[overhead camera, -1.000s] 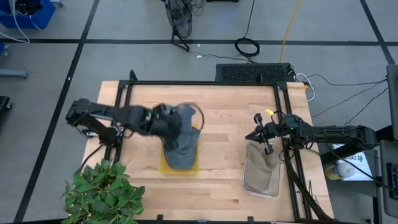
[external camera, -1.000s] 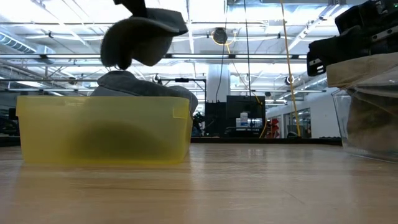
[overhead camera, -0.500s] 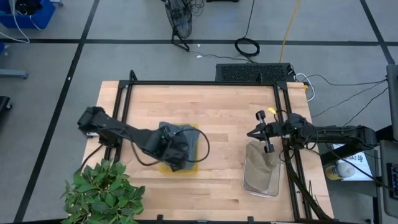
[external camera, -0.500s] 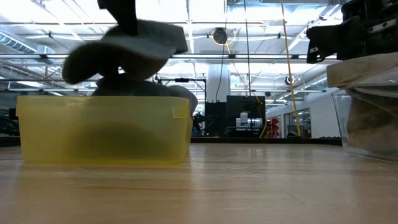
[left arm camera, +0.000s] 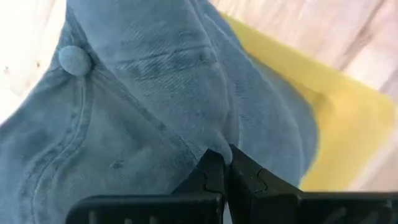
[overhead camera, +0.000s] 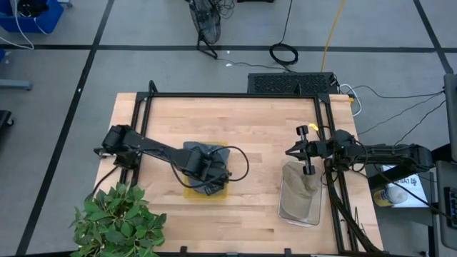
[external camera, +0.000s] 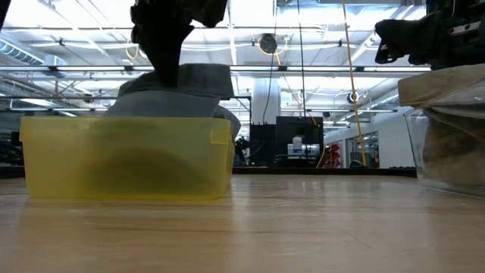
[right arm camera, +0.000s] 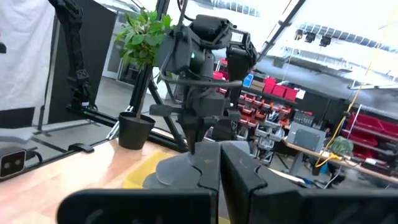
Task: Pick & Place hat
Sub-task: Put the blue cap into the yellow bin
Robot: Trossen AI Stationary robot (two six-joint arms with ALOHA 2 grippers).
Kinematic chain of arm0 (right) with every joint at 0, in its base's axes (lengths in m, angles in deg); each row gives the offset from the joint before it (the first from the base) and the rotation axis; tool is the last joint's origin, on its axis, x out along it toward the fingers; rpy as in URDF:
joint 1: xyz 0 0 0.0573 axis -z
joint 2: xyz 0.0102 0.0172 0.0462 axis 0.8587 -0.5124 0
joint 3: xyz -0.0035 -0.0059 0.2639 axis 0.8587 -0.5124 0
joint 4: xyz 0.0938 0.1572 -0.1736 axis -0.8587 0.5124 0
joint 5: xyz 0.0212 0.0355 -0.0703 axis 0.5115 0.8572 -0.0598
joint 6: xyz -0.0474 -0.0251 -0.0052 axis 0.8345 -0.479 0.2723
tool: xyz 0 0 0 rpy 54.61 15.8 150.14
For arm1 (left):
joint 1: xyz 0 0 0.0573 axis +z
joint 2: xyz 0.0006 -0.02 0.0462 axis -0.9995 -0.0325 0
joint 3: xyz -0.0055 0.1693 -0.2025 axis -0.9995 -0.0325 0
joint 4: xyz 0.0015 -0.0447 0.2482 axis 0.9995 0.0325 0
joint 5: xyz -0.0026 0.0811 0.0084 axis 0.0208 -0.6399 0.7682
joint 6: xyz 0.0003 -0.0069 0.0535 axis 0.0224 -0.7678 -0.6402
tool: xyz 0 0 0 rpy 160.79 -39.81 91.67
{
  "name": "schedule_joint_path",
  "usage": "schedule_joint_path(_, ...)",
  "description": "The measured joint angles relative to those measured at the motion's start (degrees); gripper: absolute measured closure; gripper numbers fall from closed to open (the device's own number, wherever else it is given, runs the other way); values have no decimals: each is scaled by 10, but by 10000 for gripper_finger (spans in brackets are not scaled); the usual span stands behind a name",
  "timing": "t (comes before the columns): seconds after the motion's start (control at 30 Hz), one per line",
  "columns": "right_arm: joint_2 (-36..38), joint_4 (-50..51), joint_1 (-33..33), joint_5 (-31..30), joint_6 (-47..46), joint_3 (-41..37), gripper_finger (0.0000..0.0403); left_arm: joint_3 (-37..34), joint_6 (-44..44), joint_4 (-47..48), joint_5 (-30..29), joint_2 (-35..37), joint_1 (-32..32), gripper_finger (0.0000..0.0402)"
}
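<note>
A blue-grey denim hat with a cloth button on its crown sits in the yellow bin near the table's middle. In the low view the hat rises above the bin's rim and lies on more grey cloth inside. My left gripper stands over the bin, shut on the hat. My right gripper hangs shut and bare at the table's right side, above a clear container that holds tan cloth. My left gripper pinches a raised fold of the hat's crown cloth between its two fingers. The fingers come from above and point steeply down. The hat is crumpled below them and rests on the grey cloth in the bin.
A potted plant stands at the table's near left corner. A black frame runs round the table's edges. Bare wood lies between the yellow bin and the clear container.
My left gripper has gone down and toward the table's near edge with the hat, tipping to point more steeply down. The hat hung above the bin a second ago and now sits down in it on the grey cloth. My right gripper has turned a little on the spot.
</note>
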State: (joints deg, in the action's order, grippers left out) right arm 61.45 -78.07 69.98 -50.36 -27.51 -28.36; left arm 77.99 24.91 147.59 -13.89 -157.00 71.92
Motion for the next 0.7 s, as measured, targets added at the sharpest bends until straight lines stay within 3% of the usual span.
schedule_joint_path(0.2,0,-4,0,0,9,0,399,33,35,-3,9,1,-14,401)
schedule_joint_path(0.7,0,-16,0,0,13,0,399,33,44,-2,10,-47,-23,398)
